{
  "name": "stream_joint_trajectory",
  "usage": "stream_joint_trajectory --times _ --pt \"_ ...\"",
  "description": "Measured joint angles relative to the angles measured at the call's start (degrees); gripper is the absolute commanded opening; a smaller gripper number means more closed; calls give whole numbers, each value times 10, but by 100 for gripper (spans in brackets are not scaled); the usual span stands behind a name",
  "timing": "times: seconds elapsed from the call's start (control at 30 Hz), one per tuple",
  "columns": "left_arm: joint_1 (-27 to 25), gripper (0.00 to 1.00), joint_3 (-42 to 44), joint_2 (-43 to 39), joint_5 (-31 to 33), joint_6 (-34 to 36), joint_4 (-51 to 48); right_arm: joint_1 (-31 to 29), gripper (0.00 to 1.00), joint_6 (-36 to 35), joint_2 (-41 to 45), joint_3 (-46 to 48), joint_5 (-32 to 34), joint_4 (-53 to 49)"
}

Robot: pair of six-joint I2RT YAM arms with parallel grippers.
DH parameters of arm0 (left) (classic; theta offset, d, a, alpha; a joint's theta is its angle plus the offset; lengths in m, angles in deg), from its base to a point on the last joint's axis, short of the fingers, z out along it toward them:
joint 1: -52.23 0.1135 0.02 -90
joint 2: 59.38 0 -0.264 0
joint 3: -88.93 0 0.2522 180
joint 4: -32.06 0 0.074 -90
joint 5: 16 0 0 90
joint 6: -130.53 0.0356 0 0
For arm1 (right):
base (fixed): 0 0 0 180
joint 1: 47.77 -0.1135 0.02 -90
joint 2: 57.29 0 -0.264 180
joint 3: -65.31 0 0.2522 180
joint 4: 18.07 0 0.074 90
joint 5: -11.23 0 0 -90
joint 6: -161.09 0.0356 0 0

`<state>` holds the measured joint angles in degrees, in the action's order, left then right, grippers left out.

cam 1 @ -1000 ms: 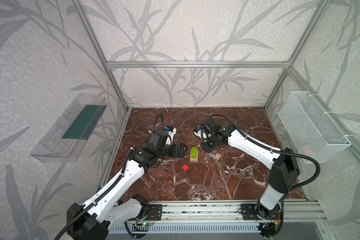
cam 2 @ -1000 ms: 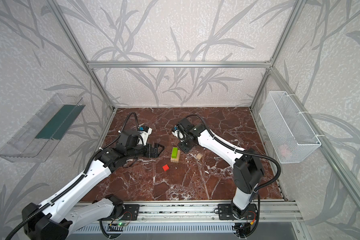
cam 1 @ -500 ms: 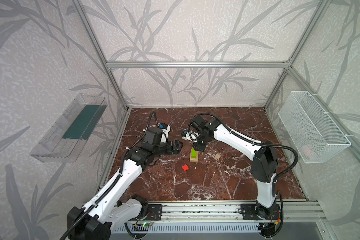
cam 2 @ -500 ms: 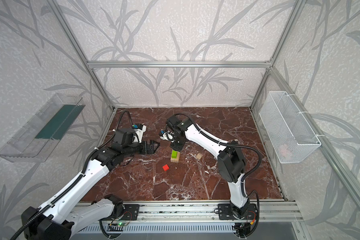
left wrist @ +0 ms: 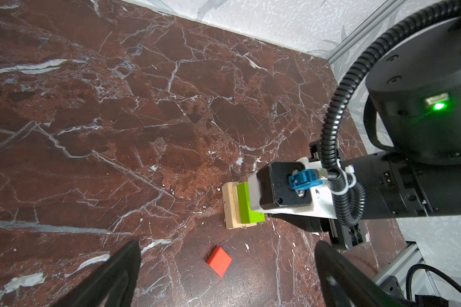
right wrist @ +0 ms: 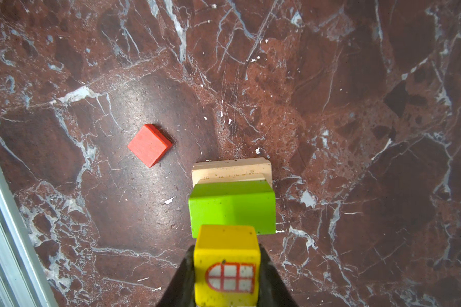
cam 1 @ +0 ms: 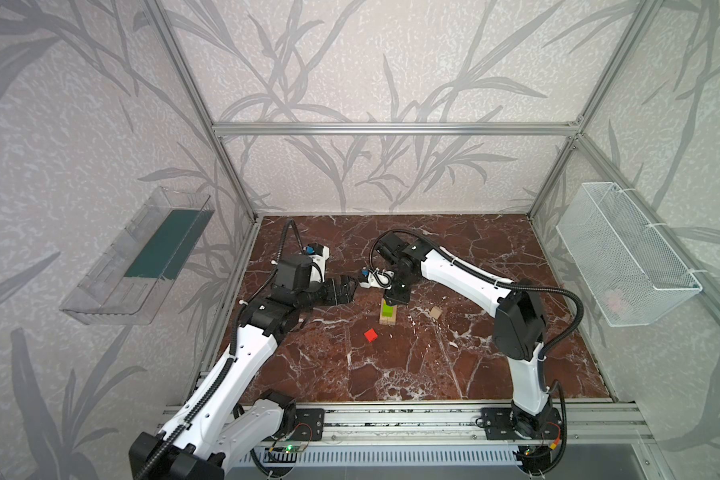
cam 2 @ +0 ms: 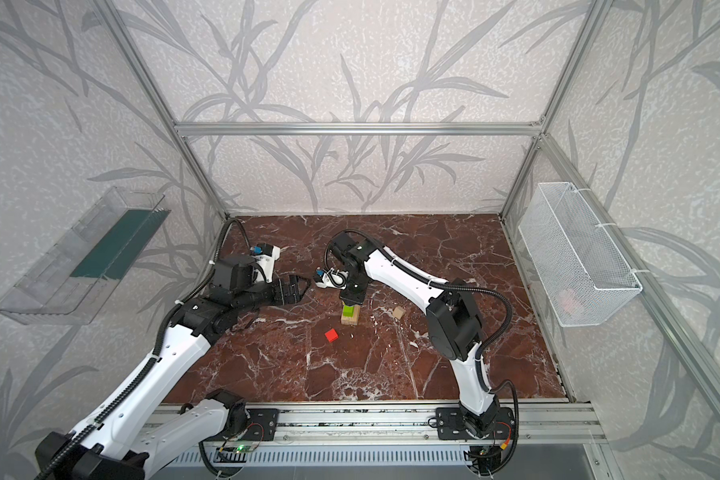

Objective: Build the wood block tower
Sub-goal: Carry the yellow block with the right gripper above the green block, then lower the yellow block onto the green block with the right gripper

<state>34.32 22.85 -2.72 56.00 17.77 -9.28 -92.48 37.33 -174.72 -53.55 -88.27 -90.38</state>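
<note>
— What's the right gripper (right wrist: 225,284) got?
— A yellow block (right wrist: 225,247) with a little window painted on it, pinched between its jaws, just over one end of the green bar (right wrist: 232,210).
— Touching it?
— Can't tell from here. The green bar lies on the pale planks (right wrist: 232,168), mid-table.
— And the left gripper (cam 1: 350,287)?
— Spread wide, nothing in it, hanging just left of the stack. The red cube (cam 1: 371,335) sits alone on the table (cam 1: 454,365) in front, with a small wood piece (cam 1: 435,312) off to the right.
</note>
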Motion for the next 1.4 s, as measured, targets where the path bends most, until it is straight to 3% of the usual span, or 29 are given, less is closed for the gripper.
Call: stream_joint_trajectory --times 1.4 --pt "26 99 10 0 -7 -13 11 -8 16 -42 -30 0 30 15"
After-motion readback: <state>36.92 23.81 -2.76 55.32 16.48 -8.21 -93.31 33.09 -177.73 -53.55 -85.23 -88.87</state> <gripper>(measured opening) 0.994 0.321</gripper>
